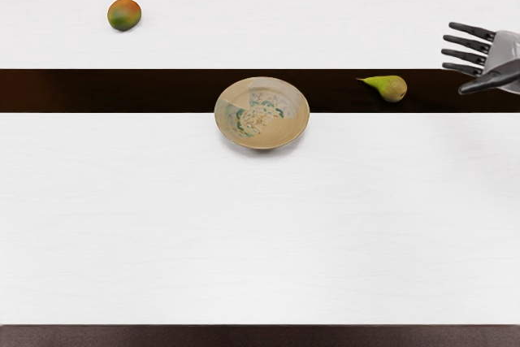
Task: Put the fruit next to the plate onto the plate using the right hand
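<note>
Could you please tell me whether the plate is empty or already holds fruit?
Empty: the plate shows only its glazed pattern; the pear lies apart, to its right.

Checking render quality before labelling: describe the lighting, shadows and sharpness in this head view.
Head view: flat, even light; the white table is nearly washed out, no glare spots; only a faint shadow under the plate; pear, mango and right hand edges are sharp.
</note>
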Controlling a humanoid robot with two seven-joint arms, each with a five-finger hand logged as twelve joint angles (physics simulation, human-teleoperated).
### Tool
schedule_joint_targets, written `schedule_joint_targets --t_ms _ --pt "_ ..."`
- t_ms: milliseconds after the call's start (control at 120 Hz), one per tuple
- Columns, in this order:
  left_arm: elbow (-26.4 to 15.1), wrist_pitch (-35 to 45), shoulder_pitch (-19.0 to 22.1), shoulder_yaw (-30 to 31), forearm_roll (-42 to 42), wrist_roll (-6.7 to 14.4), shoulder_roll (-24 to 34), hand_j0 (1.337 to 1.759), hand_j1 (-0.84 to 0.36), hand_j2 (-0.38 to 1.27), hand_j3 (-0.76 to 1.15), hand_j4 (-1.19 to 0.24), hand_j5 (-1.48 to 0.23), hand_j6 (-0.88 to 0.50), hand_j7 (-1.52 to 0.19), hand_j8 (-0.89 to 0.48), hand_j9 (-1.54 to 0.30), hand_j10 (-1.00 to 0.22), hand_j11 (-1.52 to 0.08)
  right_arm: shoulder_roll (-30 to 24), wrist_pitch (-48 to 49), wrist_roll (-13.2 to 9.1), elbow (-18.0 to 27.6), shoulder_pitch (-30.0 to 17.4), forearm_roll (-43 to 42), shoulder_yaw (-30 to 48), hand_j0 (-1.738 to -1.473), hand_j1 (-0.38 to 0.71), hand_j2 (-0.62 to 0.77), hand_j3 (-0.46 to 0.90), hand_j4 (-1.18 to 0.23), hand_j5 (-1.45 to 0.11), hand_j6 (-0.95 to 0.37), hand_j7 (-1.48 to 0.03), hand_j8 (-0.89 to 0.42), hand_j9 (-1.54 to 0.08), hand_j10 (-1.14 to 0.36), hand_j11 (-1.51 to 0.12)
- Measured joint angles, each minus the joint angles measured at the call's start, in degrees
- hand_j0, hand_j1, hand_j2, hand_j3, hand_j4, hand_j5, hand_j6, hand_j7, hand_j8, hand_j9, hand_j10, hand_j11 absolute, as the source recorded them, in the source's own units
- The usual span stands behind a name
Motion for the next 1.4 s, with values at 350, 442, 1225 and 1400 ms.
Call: schedule_joint_targets --t_ms 350,442,1225,1400 --pt "0.00 0.00 0.00 0.00 0.00 0.00 0.00 1.658 0.35 0.00 0.00 0.00 0.00 0.00 0.00 0.00 0.00 0.00 0.00 1.32 0.00 0.00 0.21 3.21 -8.40 -0.23 -1.658 -0.35 0.00 0.00 0.00 0.00 0.00 0.00 0.00 0.00 0.00 0.00" --pt "0.00 0.00 0.00 0.00 0.00 0.00 0.00 1.658 0.35 0.00 0.00 0.00 0.00 0.00 0.00 0.00 0.00 0.00 0.00 3.90 0.00 0.00 1.08 5.46 -17.34 -0.29 -1.658 -0.35 0.00 0.00 0.00 0.00 0.00 0.00 0.00 0.00 0.00 0.00" --pt "0.00 0.01 0.00 0.01 -0.01 0.00 0.00 1.658 0.35 0.00 0.00 0.00 0.00 0.00 0.00 0.00 0.00 0.00 0.00 39.20 -54.14 -24.40 -8.86 16.48 -69.09 -25.56 -1.658 -0.35 0.00 0.00 0.00 0.00 0.00 0.00 0.00 0.00 0.00 0.00" --pt "0.00 0.01 0.00 0.01 -0.01 0.00 0.00 1.658 0.35 0.00 0.00 0.00 0.00 0.00 0.00 0.00 0.00 0.00 0.00 42.78 -58.67 -24.44 -13.12 15.74 -68.74 -27.87 -1.658 -0.35 0.00 0.00 0.00 0.00 0.00 0.00 0.00 0.00 0.00 0.00"
